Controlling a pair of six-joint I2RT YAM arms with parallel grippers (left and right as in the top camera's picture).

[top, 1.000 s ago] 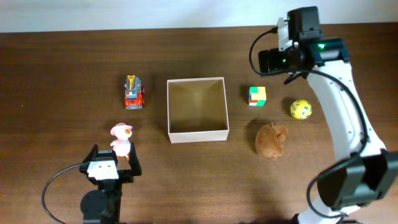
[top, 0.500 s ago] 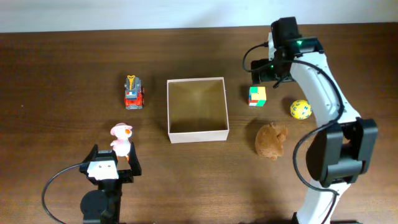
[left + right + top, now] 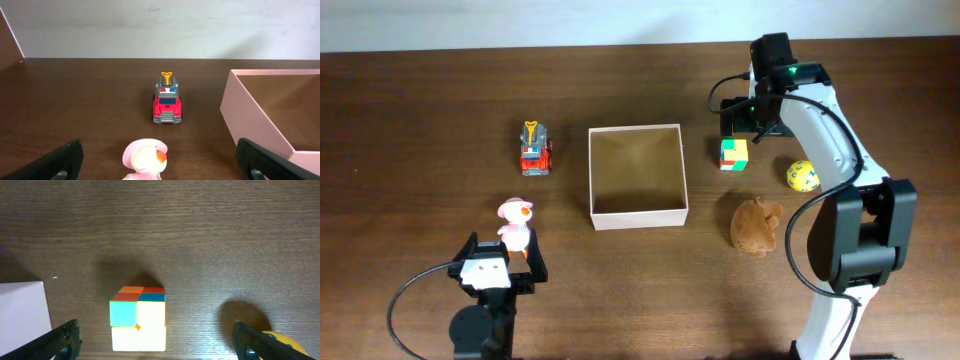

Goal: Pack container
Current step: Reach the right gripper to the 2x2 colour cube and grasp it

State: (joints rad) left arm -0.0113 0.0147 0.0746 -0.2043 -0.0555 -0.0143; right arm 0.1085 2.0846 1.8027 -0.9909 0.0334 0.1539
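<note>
Your right gripper [image 3: 157,341] hangs above the cube [image 3: 137,317], jaws wide apart to straddle it; the container [image 3: 638,215] sits empty nearby, mid-table. Your left gripper [image 3: 158,156], also spread, rests in front of the duck [image 3: 144,155]

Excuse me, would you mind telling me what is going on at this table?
Two robot arms are set to pack toys into the container, which is empty. The right gripper hovers above the coloured cube, jaws open. The left gripper sits open by the pink duck. The toy truck, yellow ball and brown plush lie untouched.
</note>
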